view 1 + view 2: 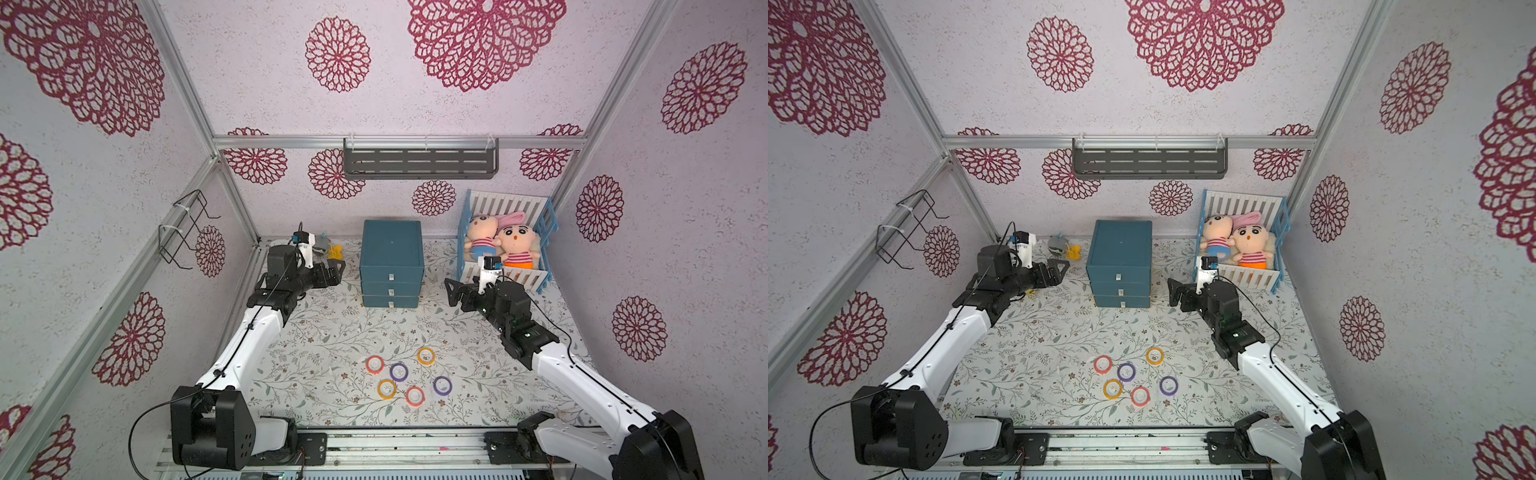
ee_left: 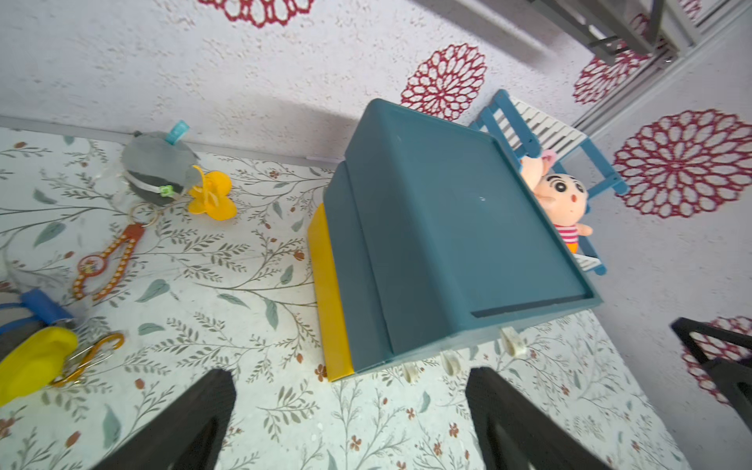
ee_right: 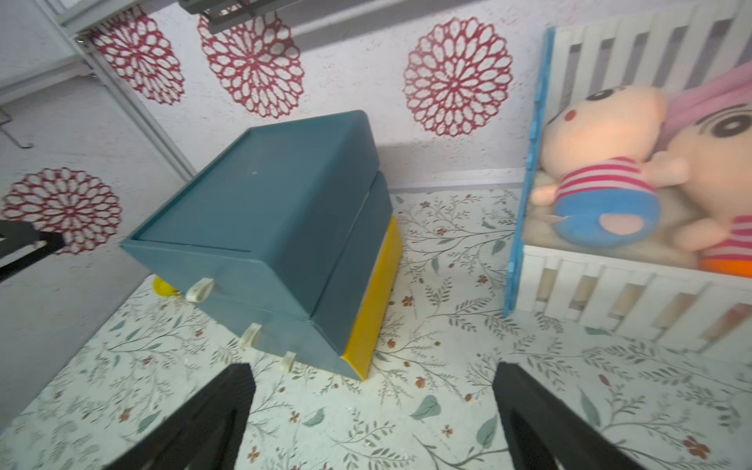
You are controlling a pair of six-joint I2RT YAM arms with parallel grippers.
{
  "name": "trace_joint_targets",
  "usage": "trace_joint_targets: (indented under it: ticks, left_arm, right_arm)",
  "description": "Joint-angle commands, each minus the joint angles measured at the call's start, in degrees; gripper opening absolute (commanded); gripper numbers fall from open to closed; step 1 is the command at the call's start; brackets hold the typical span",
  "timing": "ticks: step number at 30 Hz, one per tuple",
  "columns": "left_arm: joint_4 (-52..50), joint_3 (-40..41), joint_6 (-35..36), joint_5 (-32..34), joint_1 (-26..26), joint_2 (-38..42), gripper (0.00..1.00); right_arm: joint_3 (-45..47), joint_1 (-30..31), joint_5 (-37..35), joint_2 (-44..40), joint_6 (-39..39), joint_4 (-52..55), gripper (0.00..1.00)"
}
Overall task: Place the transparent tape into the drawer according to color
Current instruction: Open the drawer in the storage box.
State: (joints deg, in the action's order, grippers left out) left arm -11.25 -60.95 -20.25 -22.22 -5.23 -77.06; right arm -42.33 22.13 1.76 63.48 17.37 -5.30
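Since no ring is gripped yet, the transparent tape is seen as six small rings lying flat near the front edge of the worktop, packed closely. A neighbour could be knocked aside when one ring is pinched, because the jaws are far wider than a ring.

Further back, the left gripper and the right gripper are held on either side of the drawer unit, both spread wide and empty.

At the middle of the back edge, all three drawers are shut. Their white pull tabs are small, so one could be missed, or the light unit dragged forward. Only the lowest tier is shown as yellow, so a ring could be sorted wrongly.
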Motion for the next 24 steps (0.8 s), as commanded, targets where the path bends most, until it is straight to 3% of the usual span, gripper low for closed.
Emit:
trace_joint_targets:
  ticks: [1, 5, 24]
  left_arm:
    - [1.8, -1.7, -1.9, -7.6, -0.9, -2.2, 0.97]
    - [1.8, -3.4, -1.8, -10.5, -3.4, -4.3, 0.97]
    - [4.7, -9.1, -2.5, -9.9, -10.1, -14.6, 0.97]
  right_arm:
    - [-3.7, 0.2, 6.5, -0.6, 3.4, 0.5, 0.99]
    - [-5.4, 0.2, 7.2, -0.1, 3.8, 2.3, 0.99]
    - [-3.7, 0.3, 9.0, -0.6, 4.9, 1.2, 0.99]
